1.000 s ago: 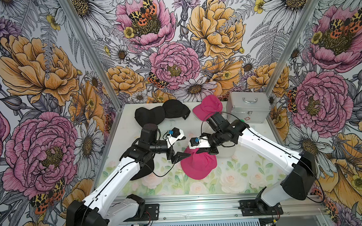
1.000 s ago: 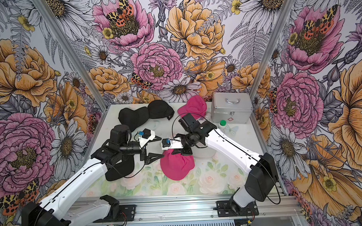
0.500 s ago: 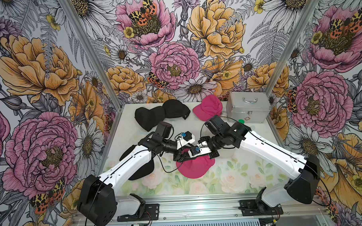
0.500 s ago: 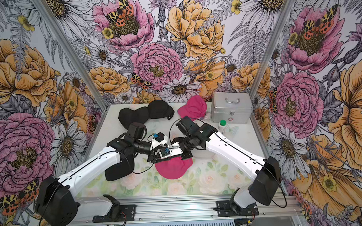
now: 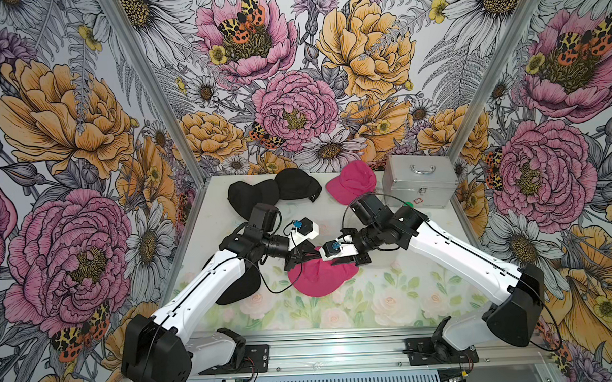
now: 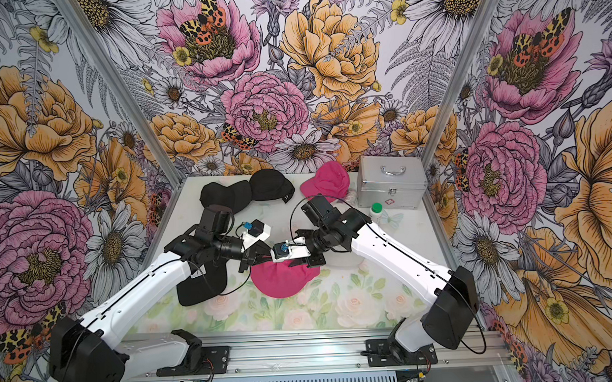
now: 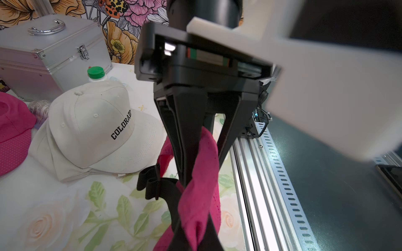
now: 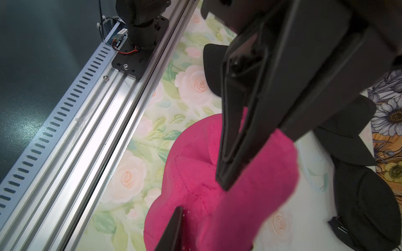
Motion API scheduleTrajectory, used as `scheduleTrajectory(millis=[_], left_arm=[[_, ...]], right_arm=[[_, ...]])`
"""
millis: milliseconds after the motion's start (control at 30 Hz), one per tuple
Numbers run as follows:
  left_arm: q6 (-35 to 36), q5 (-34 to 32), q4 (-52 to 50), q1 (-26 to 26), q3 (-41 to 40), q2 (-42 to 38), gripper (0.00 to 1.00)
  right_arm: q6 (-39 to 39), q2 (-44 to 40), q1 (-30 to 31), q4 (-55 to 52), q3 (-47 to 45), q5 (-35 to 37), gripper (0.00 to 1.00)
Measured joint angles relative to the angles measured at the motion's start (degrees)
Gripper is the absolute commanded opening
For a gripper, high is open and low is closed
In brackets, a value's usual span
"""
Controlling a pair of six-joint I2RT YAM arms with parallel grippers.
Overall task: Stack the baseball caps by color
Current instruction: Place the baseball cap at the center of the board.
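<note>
A hot pink cap (image 5: 318, 279) (image 6: 279, 280) is held up bunched above the table's front middle, between both arms. My left gripper (image 5: 301, 260) (image 7: 195, 236) is shut on a fold of its pink fabric (image 7: 202, 173). From above, my right gripper (image 5: 349, 264) (image 8: 213, 236) reaches down onto the same cap (image 8: 217, 195), jaws parted, cloth loose between its fingers. A second pink cap (image 5: 351, 181) lies at the back. Two black caps (image 5: 252, 197) (image 5: 295, 185) lie back left, another black cap (image 5: 238, 285) under my left arm. Stacked cream "COLORADO" caps (image 7: 87, 130) show in the left wrist view.
A silver metal case (image 5: 418, 186) with a handle stands at the back right. Just in front of it is a small white bottle with a green lid (image 6: 376, 210). The aluminium rail (image 5: 338, 355) runs along the table's front edge.
My left gripper closed on the front pink cap's fabric. My right gripper, shut on that cap before, has parted its jaws.
</note>
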Motion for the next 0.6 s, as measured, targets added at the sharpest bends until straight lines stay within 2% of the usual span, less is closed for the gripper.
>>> scheduleTrajectory(millis=[300, 600], left_arm=[[-2.6, 0.7, 0.2, 1.1, 0.1, -0.2, 0.00], [-10.0, -5.1, 6.5, 1.0, 0.0, -1.3, 0.00]], right_arm=[[5.2, -0.5, -3.7, 0.4, -4.9, -1.2, 0.36], [13.9, -8.1, -5.7, 6.7, -10.2, -1.6, 0.35]])
